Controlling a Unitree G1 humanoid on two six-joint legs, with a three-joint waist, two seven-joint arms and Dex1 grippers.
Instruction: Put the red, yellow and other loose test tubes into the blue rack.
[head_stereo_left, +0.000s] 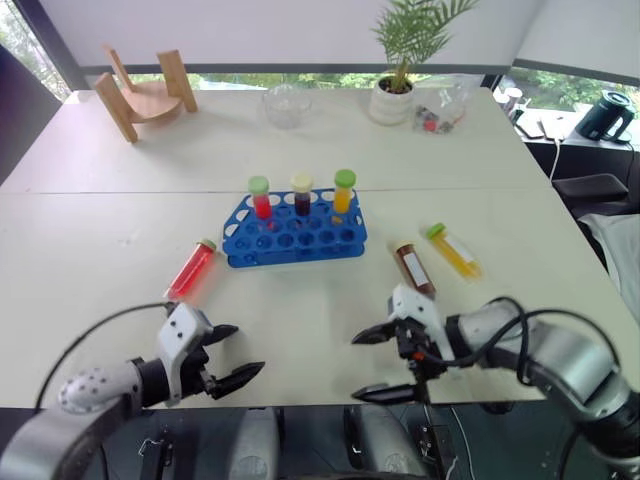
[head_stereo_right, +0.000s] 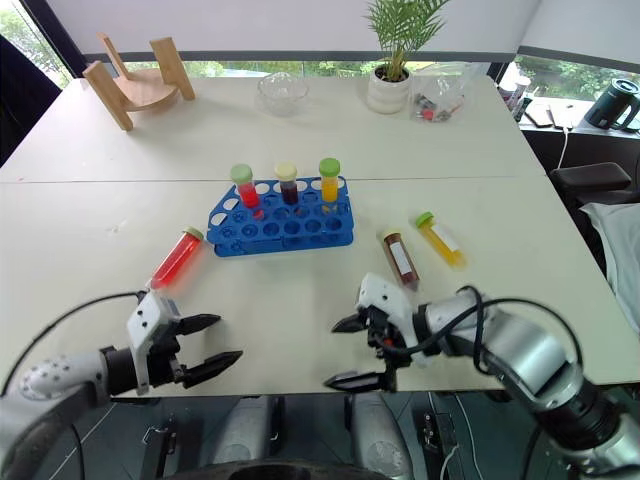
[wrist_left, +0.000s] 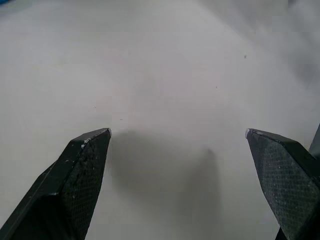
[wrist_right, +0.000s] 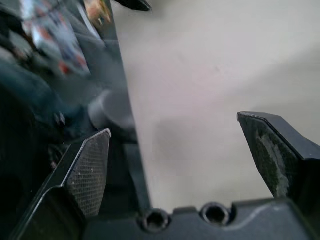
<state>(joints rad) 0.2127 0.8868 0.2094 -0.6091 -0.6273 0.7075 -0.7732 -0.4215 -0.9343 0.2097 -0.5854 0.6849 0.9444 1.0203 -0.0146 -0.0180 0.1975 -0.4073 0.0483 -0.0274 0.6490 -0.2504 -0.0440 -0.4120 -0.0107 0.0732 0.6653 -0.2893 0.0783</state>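
Observation:
The blue rack (head_stereo_left: 295, 236) stands mid-table with three capped tubes upright in its back row: red (head_stereo_left: 262, 201), dark (head_stereo_left: 302, 196) and orange (head_stereo_left: 343, 193). A loose red tube (head_stereo_left: 190, 270) lies to the rack's left. To its right lie a brown tube (head_stereo_left: 413, 268) and a yellow tube (head_stereo_left: 452, 251). My left gripper (head_stereo_left: 247, 350) hangs open over the table's front edge, nearer than the red tube, with only bare tabletop between its fingers (wrist_left: 85, 175). My right gripper (head_stereo_left: 356, 368) is also open and holds nothing, just short of the brown tube.
Along the far side stand a wooden stand (head_stereo_left: 145, 95), a glass bowl (head_stereo_left: 287, 105), a potted plant (head_stereo_left: 395, 92) and a clear bag of small items (head_stereo_left: 440, 108). A dark kettle (head_stereo_left: 606, 115) sits off to the far right. The table's front edge runs under both grippers.

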